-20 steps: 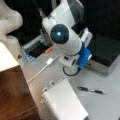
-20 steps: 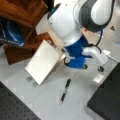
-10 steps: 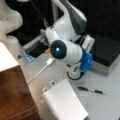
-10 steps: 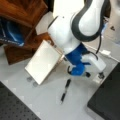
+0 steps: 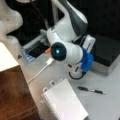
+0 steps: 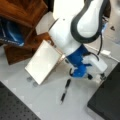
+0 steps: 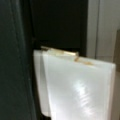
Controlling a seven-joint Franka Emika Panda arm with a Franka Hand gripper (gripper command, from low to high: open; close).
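Observation:
The white arm bends low over the grey table in both front views. Its gripper [image 5: 76, 73] [image 6: 81, 73], on a blue mount, hangs just above the tabletop. A black pen [image 5: 90, 90] [image 6: 64, 90] lies on the table a short way from it, untouched. A white spiral notebook [image 5: 63, 102] [image 6: 43, 62] lies closed beside the pen. The wrist view shows a glossy pale block [image 7: 77, 87] against a dark background; no fingertips can be made out there.
A white cable with a plug [image 5: 41, 70] [image 6: 106, 52] runs across the table. A black slab [image 5: 107, 50] [image 6: 107, 100] lies beside the arm. Wooden furniture [image 5: 12, 92] [image 6: 22, 15] borders the notebook side, with a blue book [image 6: 10, 32] under it. A black perforated board [image 6: 12, 107] lies in the corner.
The arm has come down toward the table, bringing the wrist and gripper closer to the pen. Pen and notebook have not moved.

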